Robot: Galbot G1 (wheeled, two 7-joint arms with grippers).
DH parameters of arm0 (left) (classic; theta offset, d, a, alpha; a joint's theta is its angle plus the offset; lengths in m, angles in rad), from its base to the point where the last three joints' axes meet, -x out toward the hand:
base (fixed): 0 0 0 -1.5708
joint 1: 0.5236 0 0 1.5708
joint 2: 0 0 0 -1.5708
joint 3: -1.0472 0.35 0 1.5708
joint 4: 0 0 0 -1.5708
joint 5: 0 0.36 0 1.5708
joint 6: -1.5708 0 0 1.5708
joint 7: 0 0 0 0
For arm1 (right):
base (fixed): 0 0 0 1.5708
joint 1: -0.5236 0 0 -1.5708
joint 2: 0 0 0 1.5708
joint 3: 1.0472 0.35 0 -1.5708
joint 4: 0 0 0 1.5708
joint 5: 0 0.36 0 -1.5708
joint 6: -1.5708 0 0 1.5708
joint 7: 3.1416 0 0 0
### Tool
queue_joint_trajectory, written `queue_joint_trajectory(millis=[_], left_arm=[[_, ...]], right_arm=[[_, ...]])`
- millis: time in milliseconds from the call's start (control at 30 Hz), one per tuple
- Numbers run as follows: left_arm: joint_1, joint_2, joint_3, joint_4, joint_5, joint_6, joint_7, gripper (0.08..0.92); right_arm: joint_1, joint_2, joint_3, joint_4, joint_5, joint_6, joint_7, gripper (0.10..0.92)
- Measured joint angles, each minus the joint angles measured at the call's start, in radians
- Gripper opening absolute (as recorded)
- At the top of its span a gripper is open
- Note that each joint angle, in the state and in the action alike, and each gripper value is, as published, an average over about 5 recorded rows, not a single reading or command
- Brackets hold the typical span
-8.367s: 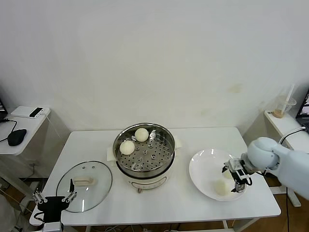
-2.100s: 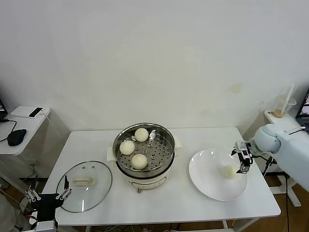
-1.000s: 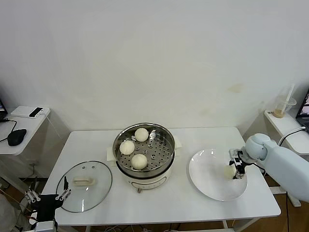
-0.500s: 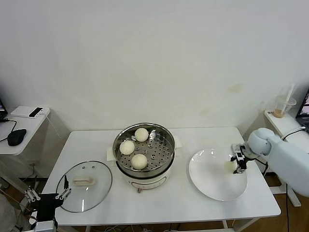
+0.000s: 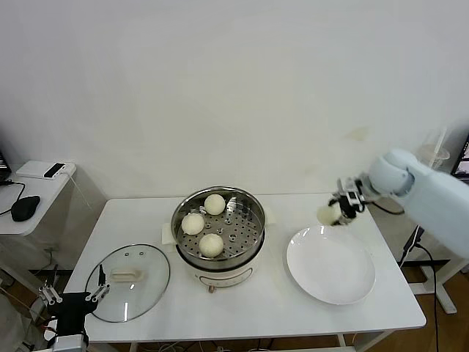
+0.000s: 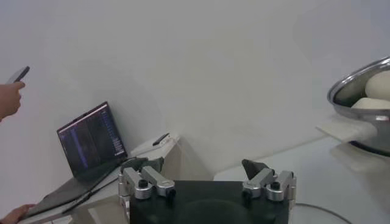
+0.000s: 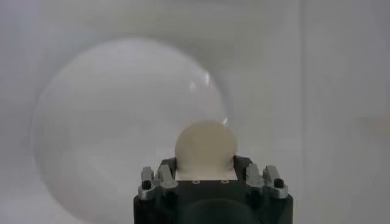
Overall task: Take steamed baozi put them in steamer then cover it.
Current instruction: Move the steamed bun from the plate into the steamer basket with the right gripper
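Observation:
The steel steamer [image 5: 249, 236] stands mid-table on its white base and holds three baozi [image 5: 215, 204] [image 5: 193, 224] [image 5: 211, 244] on the perforated tray. My right gripper [image 5: 335, 211] hangs above the far edge of the white plate, shut on a fourth cream baozi [image 5: 327, 214]. In the right wrist view that baozi [image 7: 206, 145] sits between the jaws of the right gripper [image 7: 205, 162], high over the plate [image 7: 109, 122]. The glass cover [image 5: 146, 282] lies flat at the front left, handle up. Just in front of it my left gripper [image 5: 73, 298] [image 6: 201, 175] is parked open, and the steamer [image 6: 356, 91] shows off to its side.
The white plate [image 5: 331, 265] lies right of the steamer. A side table at the left carries a mouse [image 5: 26, 208] and a phone [image 5: 55, 170]. Another at the right holds a plastic cup [image 5: 431, 163]. A laptop [image 6: 91, 143] shows in the left wrist view.
My right gripper closed on the last baozi on the plate, lifted it and carried it up and towards the steamer side. The left arm has not moved.

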Motion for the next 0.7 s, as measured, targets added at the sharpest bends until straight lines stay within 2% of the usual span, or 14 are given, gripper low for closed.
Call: queue_joint_trajectory(millis=[333,700], left_arm=[[-0.002,-0.001,0.000,0.005,0.001,0.000,0.000,0.823],[-0.006,0.000,-0.017,0.012,-0.003,-0.001,0.000,0.823]], right_arm=[[0.231,0.139,-0.169,0.054,0.199,-0.097,0.068,0.603],[0.271,0.299,-0.279,0.044,0.332,-0.208,0.164,0.603]])
